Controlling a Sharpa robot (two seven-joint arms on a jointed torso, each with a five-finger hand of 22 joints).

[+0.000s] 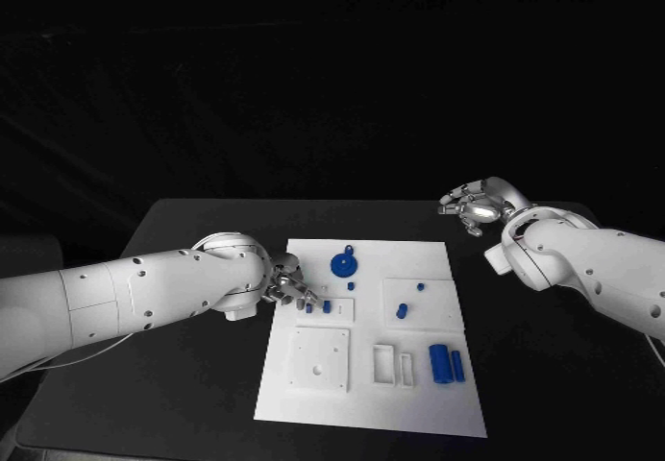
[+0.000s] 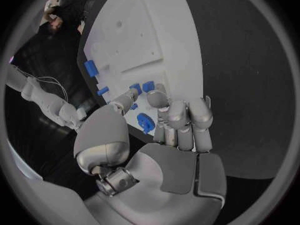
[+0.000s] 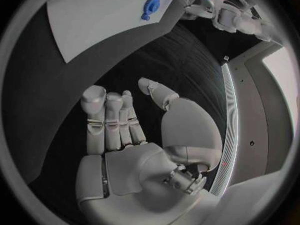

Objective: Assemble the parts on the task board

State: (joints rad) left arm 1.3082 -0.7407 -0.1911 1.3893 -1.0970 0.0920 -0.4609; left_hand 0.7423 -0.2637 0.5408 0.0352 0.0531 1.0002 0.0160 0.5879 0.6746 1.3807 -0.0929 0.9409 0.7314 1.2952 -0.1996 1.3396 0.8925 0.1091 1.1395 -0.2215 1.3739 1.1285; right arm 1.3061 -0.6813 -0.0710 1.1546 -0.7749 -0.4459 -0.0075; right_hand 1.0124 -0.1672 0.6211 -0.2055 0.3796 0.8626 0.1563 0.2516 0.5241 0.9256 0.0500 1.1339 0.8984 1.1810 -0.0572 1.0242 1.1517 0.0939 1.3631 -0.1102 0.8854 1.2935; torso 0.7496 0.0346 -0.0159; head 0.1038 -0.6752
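White flat task board on matte black table, left hand hovering over small blue part, right hand empty, fingers apart.

The right robot hand hangs over the black bench, fingers parted and holding nothing. Well beyond it lies the white task board, a round blue part near its edge. The left robot hand reaches in just beside that part.
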